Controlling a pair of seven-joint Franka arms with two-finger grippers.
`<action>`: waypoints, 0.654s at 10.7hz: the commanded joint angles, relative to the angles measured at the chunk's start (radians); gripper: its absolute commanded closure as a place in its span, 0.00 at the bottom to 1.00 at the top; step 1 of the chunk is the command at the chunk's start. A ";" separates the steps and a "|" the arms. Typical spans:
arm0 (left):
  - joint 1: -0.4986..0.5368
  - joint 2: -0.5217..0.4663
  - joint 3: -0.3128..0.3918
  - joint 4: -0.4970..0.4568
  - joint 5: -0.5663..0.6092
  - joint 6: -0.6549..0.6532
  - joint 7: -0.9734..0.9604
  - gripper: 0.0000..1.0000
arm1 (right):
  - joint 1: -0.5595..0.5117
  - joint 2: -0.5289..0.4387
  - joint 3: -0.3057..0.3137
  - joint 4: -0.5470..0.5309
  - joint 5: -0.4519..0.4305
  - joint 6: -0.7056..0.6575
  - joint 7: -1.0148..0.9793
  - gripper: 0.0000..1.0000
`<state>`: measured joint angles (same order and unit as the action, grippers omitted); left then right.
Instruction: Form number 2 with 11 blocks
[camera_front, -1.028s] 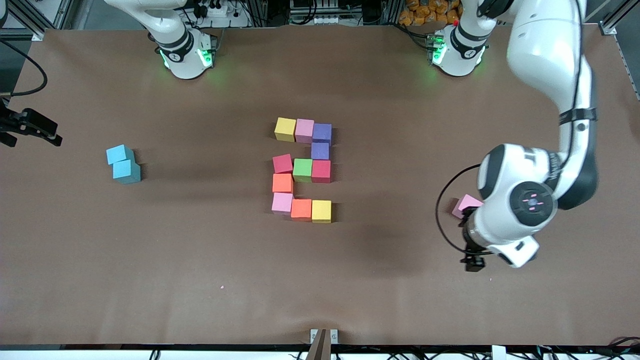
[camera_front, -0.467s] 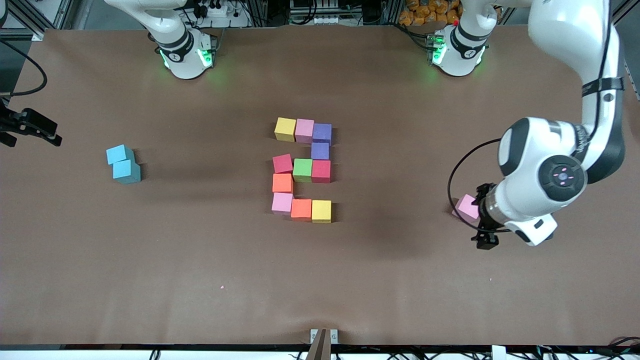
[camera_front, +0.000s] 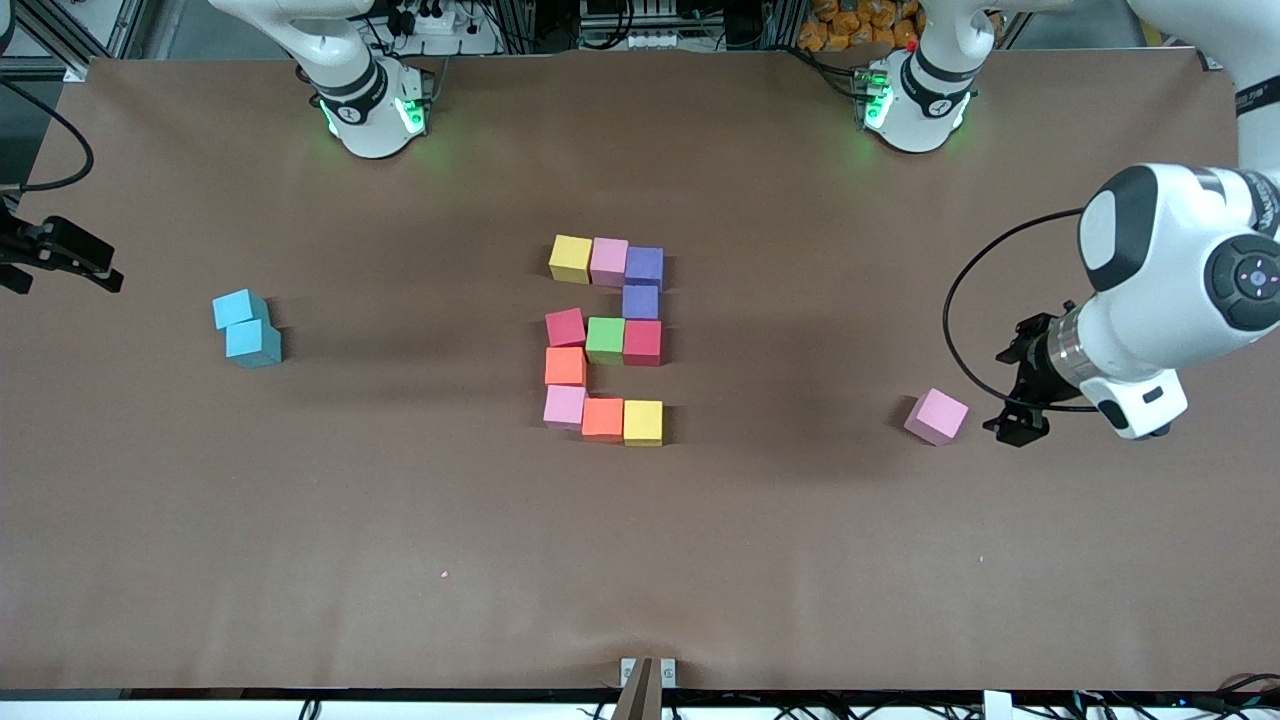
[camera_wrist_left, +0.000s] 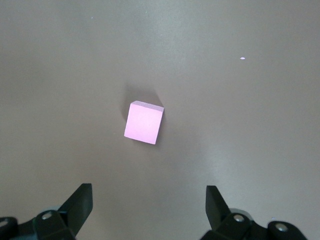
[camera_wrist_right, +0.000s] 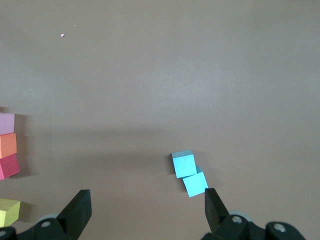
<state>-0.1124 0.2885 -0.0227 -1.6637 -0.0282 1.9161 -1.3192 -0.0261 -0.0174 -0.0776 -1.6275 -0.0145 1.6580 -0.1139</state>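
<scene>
Lay in mid-tabletop as a finished number 2 (camera_front: 605, 340): eleven touching blocks. Nearest row ran pink (camera_front: 565, 406), orange (camera_front: 603, 418), yellow (camera_front: 643, 421); then one orange (camera_front: 565, 366); then red (camera_front: 565, 327), green (camera_front: 605, 339), red (camera_front: 642, 342); then one purple (camera_front: 640, 301); farthest row yellow (camera_front: 570, 258), pink (camera_front: 609, 260), purple (camera_front: 644, 266).

Sat alone toward the left arm's end: a spare pink cube (camera_front: 937, 416), turned askew, untouched.

Hung just beside it above the brown tabletop (camera_front: 300, 520): left gripper (camera_wrist_left: 148, 204), fingers spread, holding nothing.

Touched each other near the right arm's end: two cyan cubes (camera_front: 246, 328).

Waited high over that end: right gripper (camera_wrist_right: 148, 204), also spread and holding nothing.
</scene>
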 joint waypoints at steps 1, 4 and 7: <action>0.008 -0.020 -0.008 -0.045 -0.012 0.009 0.118 0.00 | 0.003 -0.010 -0.001 0.000 -0.013 -0.001 0.008 0.00; 0.010 -0.102 -0.008 -0.132 -0.012 0.009 0.178 0.00 | 0.003 -0.010 -0.001 0.000 -0.013 -0.001 0.008 0.00; 0.008 -0.190 -0.011 -0.211 -0.007 0.003 0.276 0.00 | 0.003 -0.010 -0.001 0.000 -0.013 -0.001 0.008 0.00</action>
<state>-0.1124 0.1810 -0.0255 -1.8073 -0.0282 1.9169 -1.1003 -0.0262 -0.0174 -0.0777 -1.6274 -0.0146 1.6580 -0.1139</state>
